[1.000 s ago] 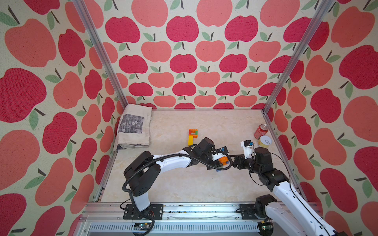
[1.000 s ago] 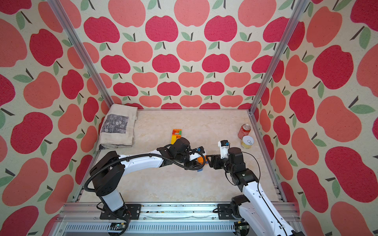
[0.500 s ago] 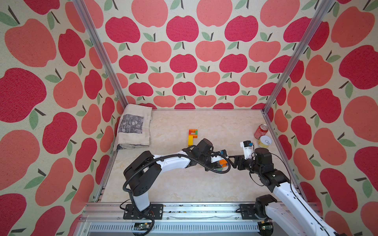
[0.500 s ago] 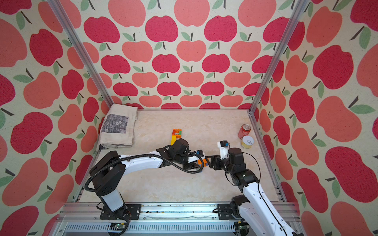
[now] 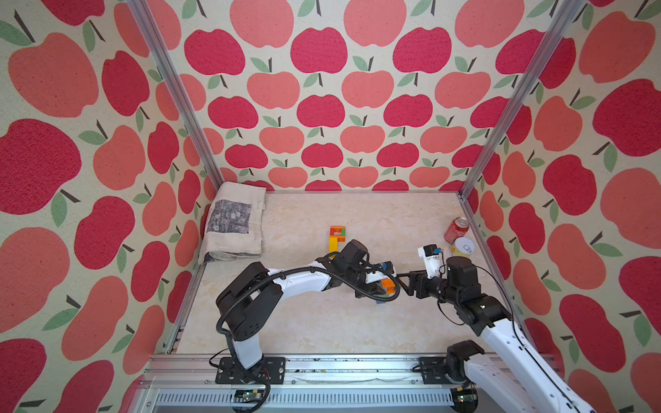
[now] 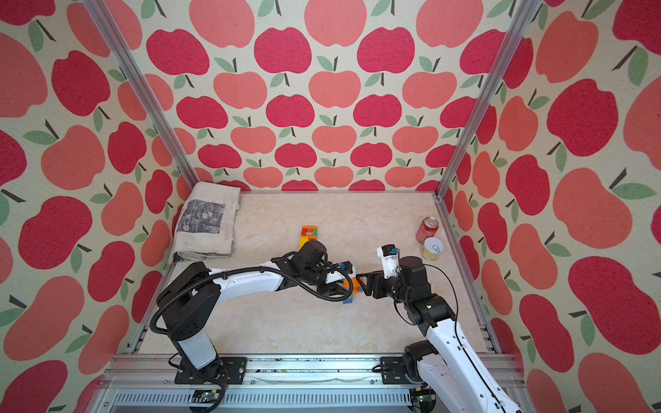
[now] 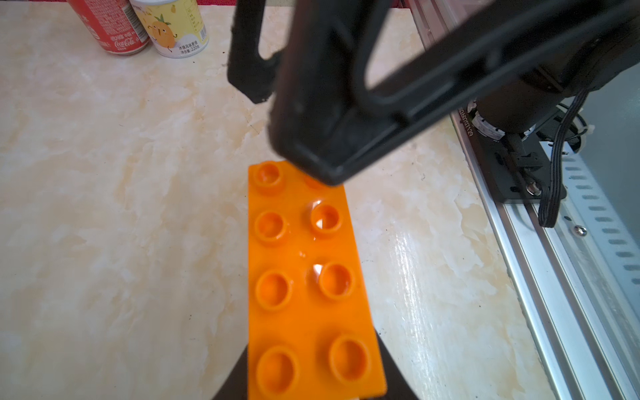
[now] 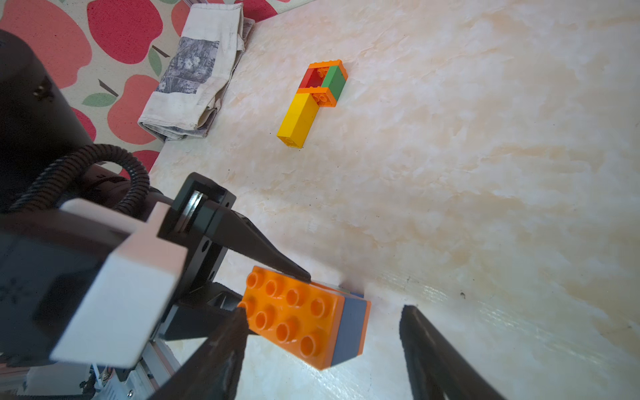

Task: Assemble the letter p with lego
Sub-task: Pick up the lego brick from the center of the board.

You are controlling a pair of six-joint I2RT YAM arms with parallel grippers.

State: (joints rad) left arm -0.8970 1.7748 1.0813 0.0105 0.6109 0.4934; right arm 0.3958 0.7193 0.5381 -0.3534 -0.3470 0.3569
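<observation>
The left fingers [image 8: 270,258] pinch the orange brick [image 8: 294,311]; the right fingers [image 8: 433,349] stand wide at its end. Releasing early risks dropping it.

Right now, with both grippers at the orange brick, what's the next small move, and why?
Probably close the right gripper on the free end of the orange brick: its jaws stand open astride that end, and the left gripper pinches the other end.
</observation>
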